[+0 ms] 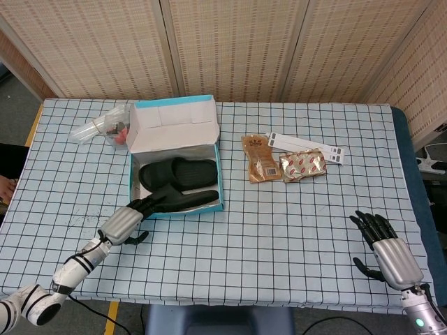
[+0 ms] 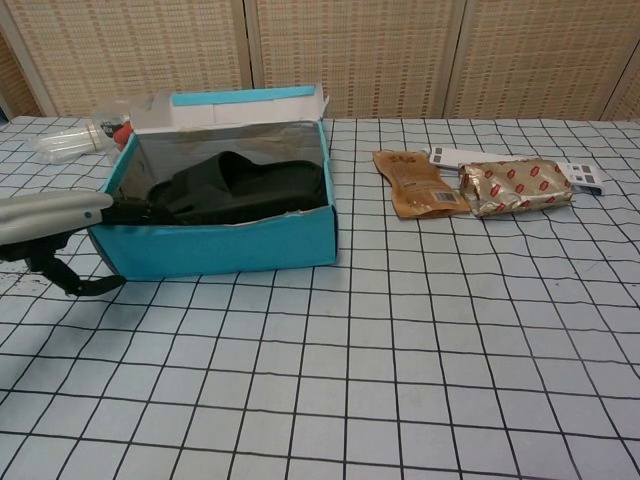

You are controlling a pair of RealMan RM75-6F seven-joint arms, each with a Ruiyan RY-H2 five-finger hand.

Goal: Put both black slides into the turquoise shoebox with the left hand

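The open turquoise cardboard shoebox [image 1: 218, 183] stands on the table [image 1: 279, 223] covered with a white cloth of black grid lines, its white-lined lid [image 1: 174, 124] tipped up at the far side. Both black rubber slides [image 1: 178, 183] lie inside it, side by side across the box floor. The left hand [image 1: 124, 222] rests just in front of the box's near left corner, silver back upward, its dark fingers [image 1: 150, 206] stretched forward over the near wall to the near slide and slightly apart, gripping nothing; the chest view shows the thumb hanging below, clear of the others. The right hand [image 1: 388, 246] lies well apart at the table's near right corner, fingers spread and holding nothing. Behind the box on the left lies a crumpled clear plastic bag with something red inside [image 1: 105, 125]. To the right of the box sit a brown flat snack pouch [image 1: 260, 159], a shiny gold packet with red print [image 1: 302, 166] touching it, and a long white strip with black ends [image 1: 305, 146] behind both.
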